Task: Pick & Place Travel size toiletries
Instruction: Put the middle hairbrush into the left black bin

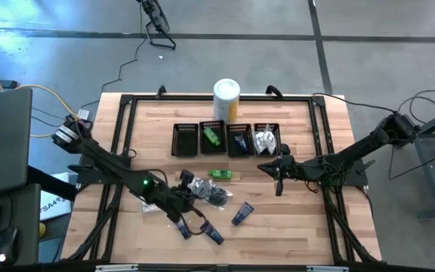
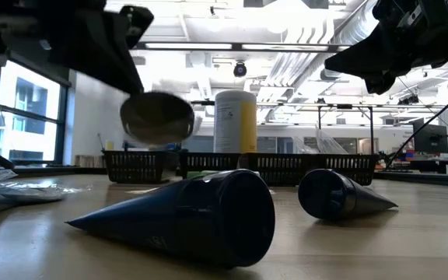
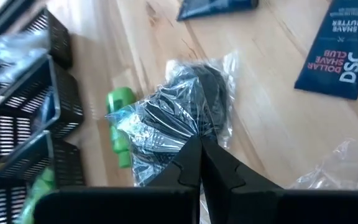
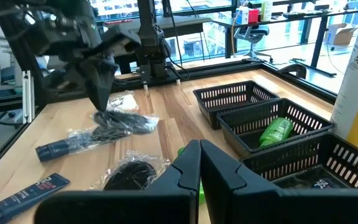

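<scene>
High view: the row of four black mesh bins (image 1: 226, 140) serves as the landmark. The left gripper (image 1: 185, 195) sits on the near side of that row, below the leftmost bin, and has its fingers pinched together on the crinkled plastic of a black bagged bundle (image 3: 179, 118). In the left wrist view the plastic bunches right at the closed fingertips, so the grip looks to be on the wrapper alone. A second black bundle (image 1: 216, 193) lies just beside it. A loose green packet (image 1: 220, 174) lies between the bins and the bundles, and three dark blue tubes (image 1: 242, 214) rest further toward the near edge. The second bin holds a green packet, the third a dark item, the fourth clear sachets. The right gripper (image 1: 279, 175) waits just in front of the fourth bin, fingers closed and holding nothing.

The step in hand appears to be carrying the bundle to a bin, probably the bare leftmost one. A thin pinch on plastic can slip, so the lift should be slow and straight up. Then the bundle should cross over the bin wall and be released low inside.
</scene>
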{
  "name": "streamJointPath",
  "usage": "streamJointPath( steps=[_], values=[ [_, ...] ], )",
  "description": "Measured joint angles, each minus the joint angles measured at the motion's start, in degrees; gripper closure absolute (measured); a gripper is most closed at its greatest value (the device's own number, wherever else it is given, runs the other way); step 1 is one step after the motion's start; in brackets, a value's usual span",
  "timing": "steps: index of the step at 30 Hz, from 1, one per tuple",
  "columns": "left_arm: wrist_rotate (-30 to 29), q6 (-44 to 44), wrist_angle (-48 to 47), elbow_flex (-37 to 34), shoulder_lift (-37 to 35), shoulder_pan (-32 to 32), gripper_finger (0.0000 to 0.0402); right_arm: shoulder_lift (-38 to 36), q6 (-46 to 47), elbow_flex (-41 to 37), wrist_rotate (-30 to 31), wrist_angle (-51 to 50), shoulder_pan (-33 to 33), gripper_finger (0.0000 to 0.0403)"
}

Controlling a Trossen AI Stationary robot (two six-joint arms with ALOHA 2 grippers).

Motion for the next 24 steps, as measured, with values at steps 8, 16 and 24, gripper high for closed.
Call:
streamJointPath(
  steps=[8, 16, 24],
  values=[
    [-2.58, 1.2, -1.11, 0.02, -4.14, 0.04, 0.0401, 0.0, 0.0, 0.0, 0.0, 0.0, 0.0, 0.04],
    [-4.78, 1.42, -2.33, 0.07, -6.83, 0.04, 0.0401, 0.0, -0.39, 0.0, 0.0, 0.0, 0.0, 0.04],
    [-7.14, 2.73, -3.61, 0.09, -7.52, 1.4, 0.0401, 0.0, -0.42, 0.0, 0.0, 0.02, 0.0, 0.04]
  ],
)
